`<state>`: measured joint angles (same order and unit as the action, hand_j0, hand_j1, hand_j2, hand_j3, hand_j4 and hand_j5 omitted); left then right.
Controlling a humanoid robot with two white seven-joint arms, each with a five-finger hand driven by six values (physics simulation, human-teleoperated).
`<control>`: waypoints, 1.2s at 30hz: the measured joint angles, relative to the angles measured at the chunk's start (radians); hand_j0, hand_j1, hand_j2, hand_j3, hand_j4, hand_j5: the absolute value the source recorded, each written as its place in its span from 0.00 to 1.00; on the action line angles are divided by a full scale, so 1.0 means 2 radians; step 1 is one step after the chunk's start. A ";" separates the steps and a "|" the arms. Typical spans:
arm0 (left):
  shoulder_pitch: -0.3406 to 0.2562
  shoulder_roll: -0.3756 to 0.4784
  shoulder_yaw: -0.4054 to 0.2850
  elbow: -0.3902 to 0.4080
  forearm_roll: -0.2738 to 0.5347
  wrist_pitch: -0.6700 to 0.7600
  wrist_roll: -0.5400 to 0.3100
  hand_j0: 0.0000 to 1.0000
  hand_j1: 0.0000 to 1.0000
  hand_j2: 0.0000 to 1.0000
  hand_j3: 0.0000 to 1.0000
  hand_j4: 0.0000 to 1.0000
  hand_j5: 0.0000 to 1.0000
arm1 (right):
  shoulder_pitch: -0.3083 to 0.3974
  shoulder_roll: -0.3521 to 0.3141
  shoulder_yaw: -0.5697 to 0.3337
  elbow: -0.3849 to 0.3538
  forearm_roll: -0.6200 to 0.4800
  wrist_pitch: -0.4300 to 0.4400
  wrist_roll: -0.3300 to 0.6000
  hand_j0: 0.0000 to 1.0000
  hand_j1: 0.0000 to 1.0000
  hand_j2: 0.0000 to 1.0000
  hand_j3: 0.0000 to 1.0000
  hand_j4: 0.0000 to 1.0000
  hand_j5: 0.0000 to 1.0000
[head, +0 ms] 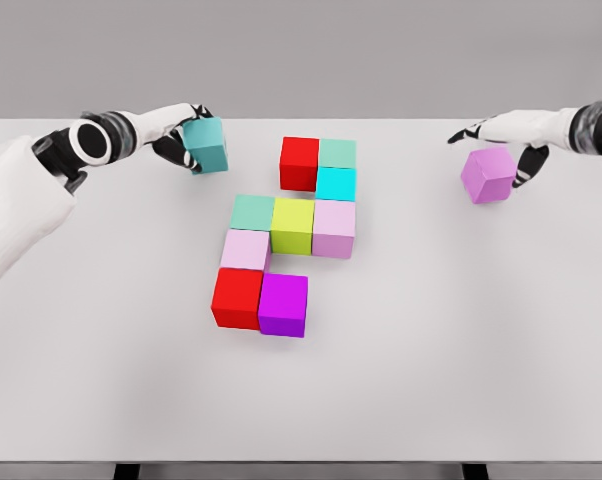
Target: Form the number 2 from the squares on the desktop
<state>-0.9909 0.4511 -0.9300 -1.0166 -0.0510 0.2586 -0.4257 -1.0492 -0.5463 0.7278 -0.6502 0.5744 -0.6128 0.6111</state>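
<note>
L hand point(186, 140) grips a teal cube point(208, 145), fingers curled round it, held at the table's point(461, 380) far left. To its right, well apart, sits the cluster (nine cubes, touching): red cube point(299, 162), green cube point(337, 153), cyan cube point(335, 184) on top; mint cube point(252, 213), yellow cube point(292, 225), pale pink cube point(333, 228) in the mid row; below, a pink cube point(245, 250), then red block point(237, 297) w/ magenta cube point(283, 304). R hand point(506, 145) is spread over a violet cube point(487, 175), touching it; can't tell if it's gripped.

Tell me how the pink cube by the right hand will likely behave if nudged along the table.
The pink cube has flat faces, so it should slide, not roll. It looks rigid, unlikely to deform. An off-centre push from the right hand may twist it on the smooth table.
</note>
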 measured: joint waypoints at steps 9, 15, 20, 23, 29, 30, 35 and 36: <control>-0.003 -0.026 -0.010 0.000 -0.074 -0.068 0.000 0.52 0.52 0.52 0.52 0.52 0.52 | -0.007 0.017 0.024 0.040 0.009 0.000 0.000 1.00 1.00 1.00 1.00 1.00 1.00; -0.012 -0.046 -0.017 0.023 -0.087 -0.079 -0.001 0.52 0.52 0.52 0.52 0.52 0.52 | -0.008 0.019 0.027 0.046 0.009 0.001 -0.001 1.00 1.00 1.00 1.00 1.00 1.00; -0.013 -0.054 -0.018 0.032 -0.088 -0.077 -0.001 0.52 0.52 0.52 0.52 0.52 0.52 | -0.008 0.020 0.027 0.047 0.010 0.000 0.000 0.91 0.91 0.91 0.91 0.91 0.91; -0.013 -0.059 -0.018 0.036 -0.088 -0.077 -0.001 0.54 0.54 0.54 0.54 0.54 0.54 | -0.008 0.019 0.027 0.047 0.007 0.000 0.000 0.80 0.80 0.80 0.80 0.80 0.80; -0.012 -0.064 -0.018 0.039 -0.087 -0.077 -0.001 0.63 0.63 0.63 0.63 0.63 0.63 | -0.008 0.020 0.022 0.047 0.001 0.002 -0.001 0.70 0.70 0.70 0.70 0.70 0.70; -0.012 -0.065 -0.018 0.039 -0.087 -0.077 -0.001 0.64 0.64 0.64 0.64 0.64 0.64 | -0.009 0.021 0.023 0.047 0.001 0.002 -0.001 0.70 0.70 0.70 0.70 0.70 0.70; -0.013 -0.068 -0.018 0.038 -0.087 -0.077 -0.001 0.71 0.71 0.71 0.71 0.71 0.71 | -0.008 0.024 0.020 0.047 0.005 0.004 -0.004 0.63 0.63 0.63 0.63 0.63 0.63; -0.013 -0.068 -0.018 0.039 -0.086 -0.077 -0.001 0.73 0.73 0.73 0.73 0.73 0.73 | -0.009 0.025 0.020 0.047 0.006 0.004 -0.003 0.63 0.63 0.63 0.63 0.63 0.63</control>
<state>-1.0170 0.3144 -0.9666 -0.9395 -0.2238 0.1053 -0.4284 -1.0676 -0.4967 0.7681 -0.5566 0.5861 -0.6051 0.6043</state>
